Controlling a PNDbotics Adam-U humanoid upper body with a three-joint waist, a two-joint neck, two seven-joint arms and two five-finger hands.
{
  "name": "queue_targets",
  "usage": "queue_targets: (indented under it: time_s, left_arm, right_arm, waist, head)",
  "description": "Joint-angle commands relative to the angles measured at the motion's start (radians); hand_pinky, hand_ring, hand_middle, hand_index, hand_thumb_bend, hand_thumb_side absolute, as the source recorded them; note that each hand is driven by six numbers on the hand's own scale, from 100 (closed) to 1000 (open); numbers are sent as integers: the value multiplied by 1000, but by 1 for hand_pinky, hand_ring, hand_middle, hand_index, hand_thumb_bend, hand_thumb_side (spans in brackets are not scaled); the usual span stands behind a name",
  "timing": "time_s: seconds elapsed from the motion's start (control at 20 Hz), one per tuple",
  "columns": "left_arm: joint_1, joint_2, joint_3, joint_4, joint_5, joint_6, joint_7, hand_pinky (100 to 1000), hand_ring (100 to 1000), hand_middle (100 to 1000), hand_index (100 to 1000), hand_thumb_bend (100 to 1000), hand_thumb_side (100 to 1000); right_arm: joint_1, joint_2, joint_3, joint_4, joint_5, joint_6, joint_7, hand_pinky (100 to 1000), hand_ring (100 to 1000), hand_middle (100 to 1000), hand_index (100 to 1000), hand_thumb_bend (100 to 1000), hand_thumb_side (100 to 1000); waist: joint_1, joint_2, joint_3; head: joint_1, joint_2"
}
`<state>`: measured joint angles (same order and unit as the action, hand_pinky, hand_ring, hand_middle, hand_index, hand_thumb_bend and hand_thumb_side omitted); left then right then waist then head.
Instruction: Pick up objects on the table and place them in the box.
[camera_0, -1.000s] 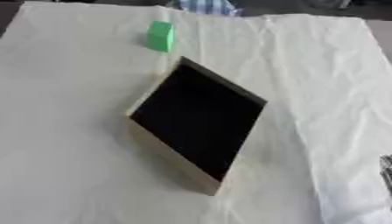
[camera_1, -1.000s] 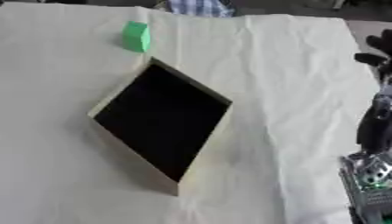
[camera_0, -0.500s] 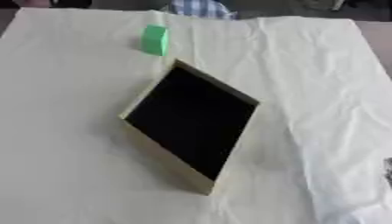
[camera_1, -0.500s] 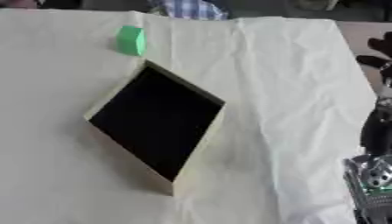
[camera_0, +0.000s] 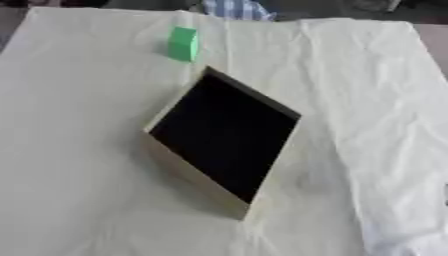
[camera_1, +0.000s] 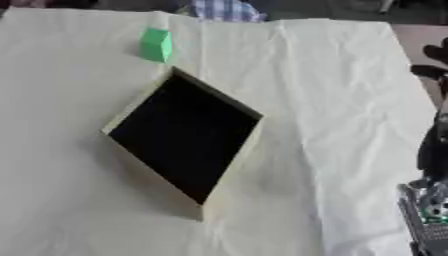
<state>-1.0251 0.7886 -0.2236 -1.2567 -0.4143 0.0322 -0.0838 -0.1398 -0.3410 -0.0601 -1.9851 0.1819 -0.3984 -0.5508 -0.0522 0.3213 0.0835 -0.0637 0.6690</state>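
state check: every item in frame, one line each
Green block: on the white cloth, beyond the box's far corner, outside it, untouched.
Shallow wooden box with black interior: open, nothing visible inside, set corner-on to the camera.
White cloth: spread over the table, wrinkled.
Right arm: at right edge; hand partly visible.
Left hand: not in view.

Right arm (camera_1: 430, 200) cut off at the edge — its robot hand partly seen.

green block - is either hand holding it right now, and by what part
Nothing is held. The green block sits alone on the cloth beyond the box, and no hand is near it.
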Motion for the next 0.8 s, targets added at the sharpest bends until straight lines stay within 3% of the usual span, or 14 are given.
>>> queue_targets:
  time_s: [0.05,0.3,0.6,0.7,0.8]
  left_arm:
    - [-77,-40,0,137,-85,-49,-24,674,681,672,830,229,674]
    - [-159,-119,-7,305,-230,-138,-65,700,714,700,845,271,676]
    - [-210,-221,12,446,-359,-207,-172,754,786,759,888,400,664]
    - [-225,-247,21,480,-406,-231,-226,797,833,794,918,525,642]
    - [-239,-265,32,501,-446,-258,-283,812,848,805,929,592,627]
  right_arm:
    - [-3,-27,1,-15,-8,0,7,606,723,601,740,100,859]
    - [-6,-28,5,-15,-12,-1,12,606,722,600,739,100,861]
    - [-10,-29,10,-15,-19,-1,18,605,721,600,739,100,862]
    - [-12,-28,12,-15,-22,-1,19,605,720,600,739,100,862]
    - [-15,-28,13,-15,-25,-1,21,605,719,600,739,100,861]
  waist:
    - [2,-21,2]
    - [0,-18,5]
    - [-1,-19,1]
    - [-2,-19,-1]
    - [-2,-18,-2]
  head:
    - [0,3]
    - [-1,-4]
    - [1,-9]
    - [4,-10]
    - [8,-11]
